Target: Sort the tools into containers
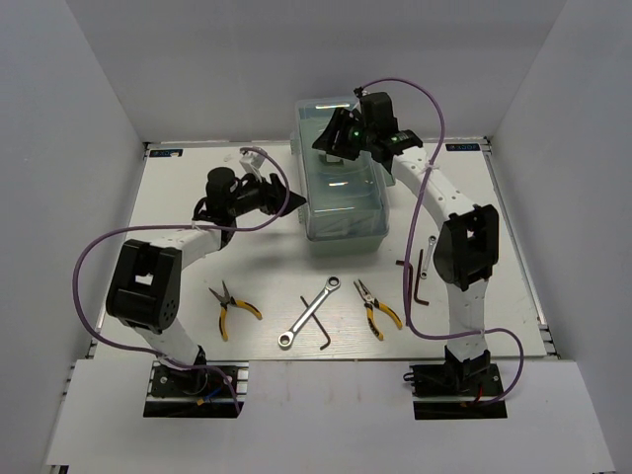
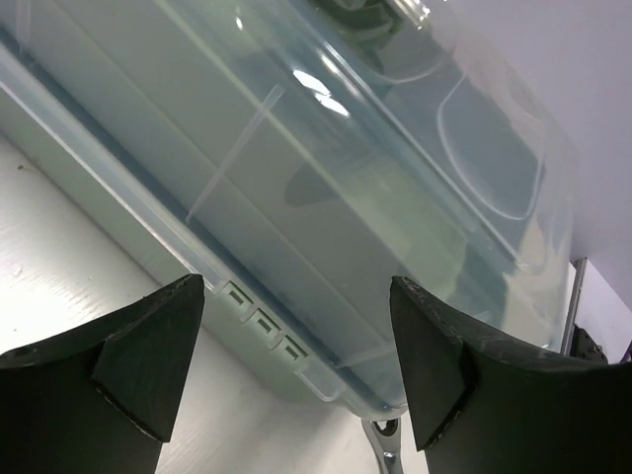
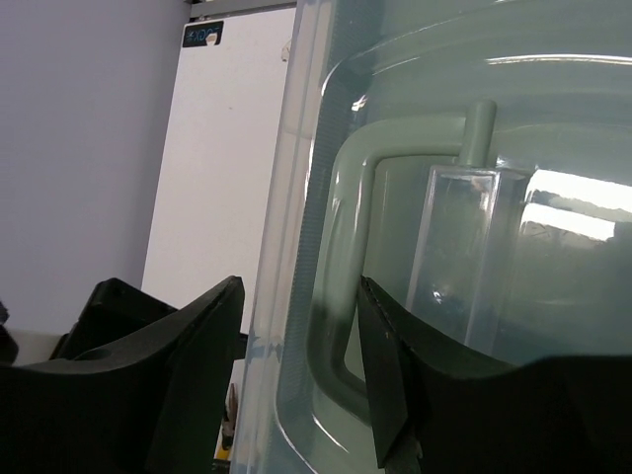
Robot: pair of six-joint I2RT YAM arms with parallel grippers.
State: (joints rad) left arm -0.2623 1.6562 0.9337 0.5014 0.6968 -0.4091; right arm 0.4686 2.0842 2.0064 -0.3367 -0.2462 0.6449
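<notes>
Two grippers, one spread wide, one half open, crowd your mint-green toolbox (image 1: 346,237): left gripper (image 1: 289,198) beside its left wall, right gripper (image 1: 331,138) over the clear lid (image 1: 346,193) covering the compartments. Two pliers (image 1: 235,308), ratchet wrench (image 1: 311,311) and hex key (image 1: 324,331) lie on the table (image 1: 494,197) nearby.

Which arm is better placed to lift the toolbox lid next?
Likely the right: its half-open end effector is over the lid, right at the green handle. The left end effector, wide open, faces the toolbox from the side.

No legible text, sticker (image 3: 202,35) blurred.
</notes>
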